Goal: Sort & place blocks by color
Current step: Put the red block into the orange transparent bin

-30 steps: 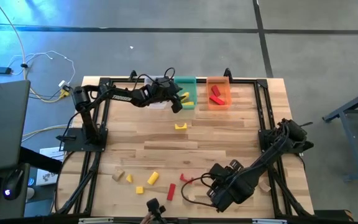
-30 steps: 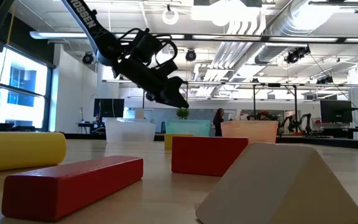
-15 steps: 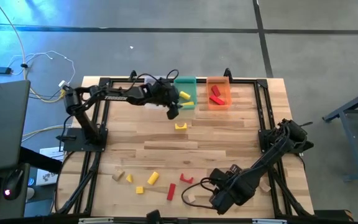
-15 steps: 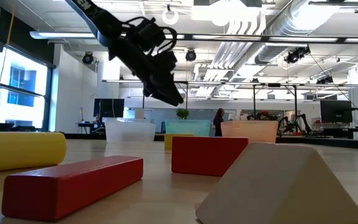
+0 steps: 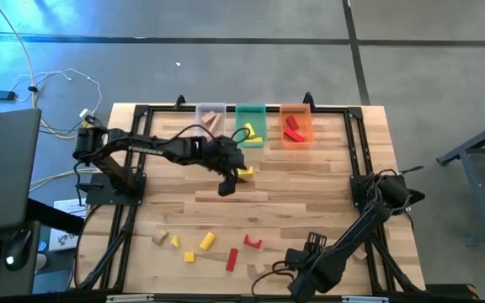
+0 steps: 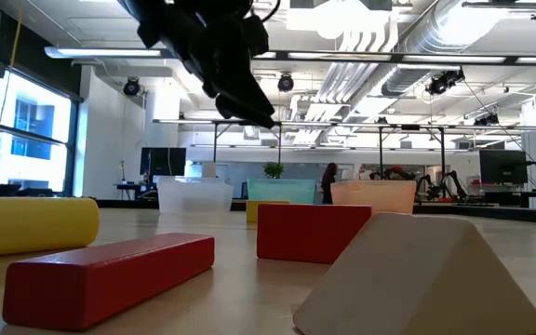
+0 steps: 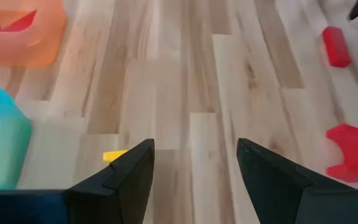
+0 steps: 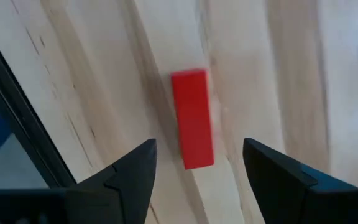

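Blocks lie in two groups: some already sorted into the bins at the far edge of the desk (image 5: pixel 310 181), the rest scattered along the near edge. The green bin (image 5: pixel 250 123) holds yellow pieces, the orange bin (image 5: pixel 295 124) holds red ones, and the clear bin (image 5: pixel 210 118) holds two tan pieces, so each colour has its own home.

The left pincer (image 5: pixel 226 187) hangs above the middle of the desk, fingers spread and empty. A yellow block (image 7: pixel 114 155) lies just beside its left finger in the wrist view, close in front of the green bin; it may have missed the bin, though that is only a guess. Off to the right of this pincer sit a red arch (image 7: pixel 348 152) and another red piece (image 7: pixel 336 46).

The right pincer (image 8: pixel 194 163) is low over the near edge, fingers wide apart and holding nothing. A red bar (image 8: pixel 192 118) lies directly ahead of it, lined up with the gap between the fingers, which suggests it is set for a grasp across the bar's narrow sides. Nearby on the near edge rest a yellow cylinder (image 5: pixel 207 241), a yellow cube (image 5: pixel 189 257) and a tan wedge (image 5: pixel 159 238), all still unsorted
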Motion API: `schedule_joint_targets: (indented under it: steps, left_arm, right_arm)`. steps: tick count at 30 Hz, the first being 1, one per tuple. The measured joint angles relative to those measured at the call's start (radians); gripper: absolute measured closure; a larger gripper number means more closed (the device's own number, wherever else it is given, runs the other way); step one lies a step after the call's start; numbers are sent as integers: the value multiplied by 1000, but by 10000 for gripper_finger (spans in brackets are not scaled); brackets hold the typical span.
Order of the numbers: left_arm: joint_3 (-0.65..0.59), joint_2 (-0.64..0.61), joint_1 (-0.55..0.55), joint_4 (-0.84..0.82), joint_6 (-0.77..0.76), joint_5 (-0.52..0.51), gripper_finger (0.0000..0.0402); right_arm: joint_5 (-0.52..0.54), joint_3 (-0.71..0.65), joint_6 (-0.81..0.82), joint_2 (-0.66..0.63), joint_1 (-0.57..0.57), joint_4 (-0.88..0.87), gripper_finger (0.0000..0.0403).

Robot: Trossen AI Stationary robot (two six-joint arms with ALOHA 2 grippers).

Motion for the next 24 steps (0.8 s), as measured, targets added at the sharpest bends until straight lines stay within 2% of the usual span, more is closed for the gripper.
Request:
schedule_joint_targets:
  steps: [7,20,24]
  left_arm:
    - [0,-1,-68,-26,-82,-3,186]
    - [0,-1,-190,-106,-108,-3,186]
    - [0,-1,-225,-124,-108,-3,186]
  right_arm:
    - [-20,0,0,70,15,10,178]
    - [-51,6,0,163,9,-5,178]
    - [-66,5,36,165,9,1,198]
